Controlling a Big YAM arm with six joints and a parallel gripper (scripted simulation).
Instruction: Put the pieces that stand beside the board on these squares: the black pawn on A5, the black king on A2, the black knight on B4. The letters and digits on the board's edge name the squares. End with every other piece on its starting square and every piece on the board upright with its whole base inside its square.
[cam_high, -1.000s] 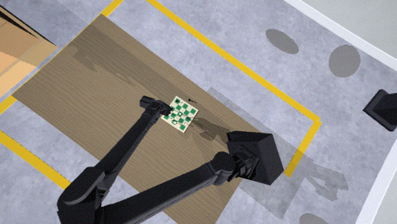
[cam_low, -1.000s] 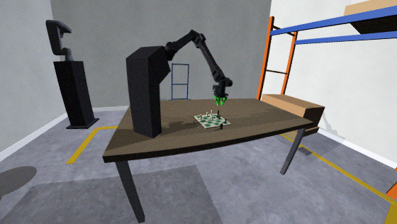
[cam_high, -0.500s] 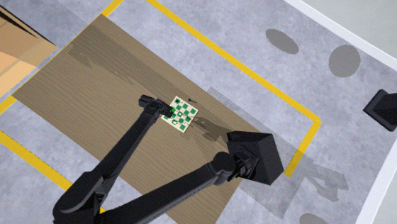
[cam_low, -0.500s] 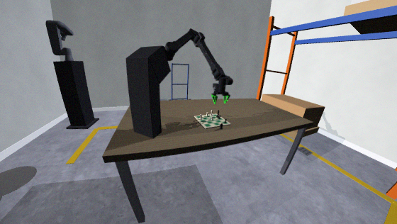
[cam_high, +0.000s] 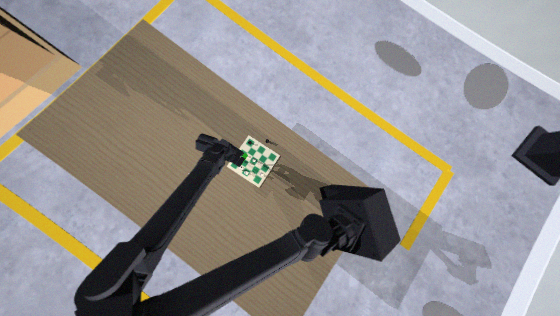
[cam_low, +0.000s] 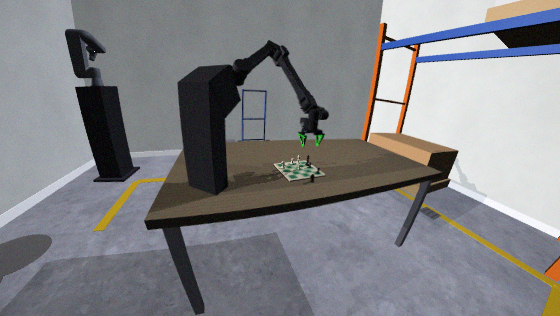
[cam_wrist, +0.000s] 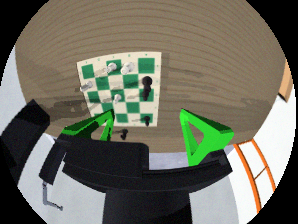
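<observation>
The small green-and-white chessboard (cam_high: 270, 161) (cam_low: 296, 175) (cam_wrist: 150, 63) lies in the middle of the wooden table. My gripper (cam_high: 243, 158) (cam_low: 310, 142) (cam_wrist: 147, 112), with green fingers, is open and empty and hangs a little above the board's edge. A tall black piece (cam_low: 309, 160) (cam_wrist: 147, 87) stands upright on the board, clear of the fingers. A small black piece (cam_wrist: 145, 120) stands at the board's near edge in the wrist view. Another small black piece (cam_high: 268, 141) (cam_low: 313, 179) (cam_wrist: 123, 133) stands on the table beside the board. Several white pieces (cam_low: 295, 162) (cam_wrist: 107, 67) stand on the board.
The arm's black base block (cam_high: 361, 220) (cam_low: 205, 130) stands on the table (cam_high: 125, 145) (cam_low: 360, 175) near the board. A cardboard box (cam_low: 415, 150) sits at the table's far right. An orange and blue rack (cam_low: 400, 75) stands behind it.
</observation>
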